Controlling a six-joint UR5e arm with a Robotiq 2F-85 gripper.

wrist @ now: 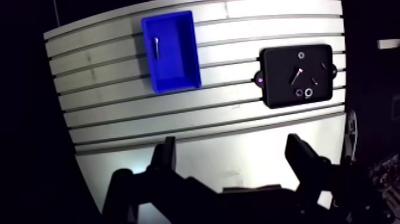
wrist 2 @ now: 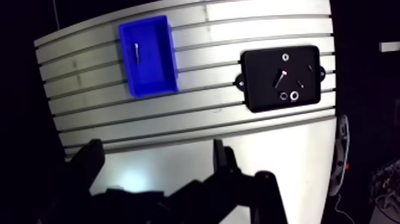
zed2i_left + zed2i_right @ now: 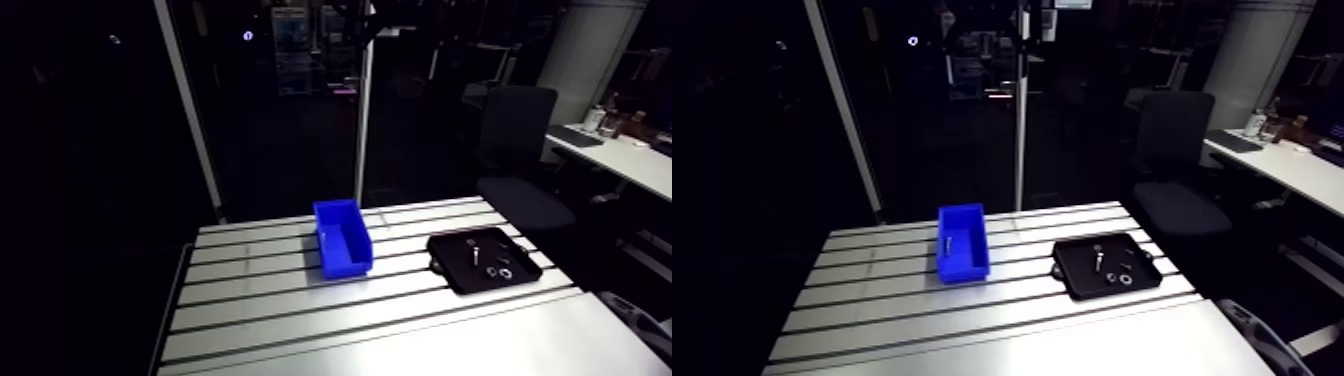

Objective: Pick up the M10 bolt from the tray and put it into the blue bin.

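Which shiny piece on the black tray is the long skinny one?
The bolt lying slanted in the middle of the black tray. It is a long stick; the other pieces around it are much smaller, like the little rings.

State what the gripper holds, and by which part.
Nothing: the two-finger gripper is open and empty above the slotted aluminium table, apart from the black tray and blue bin.
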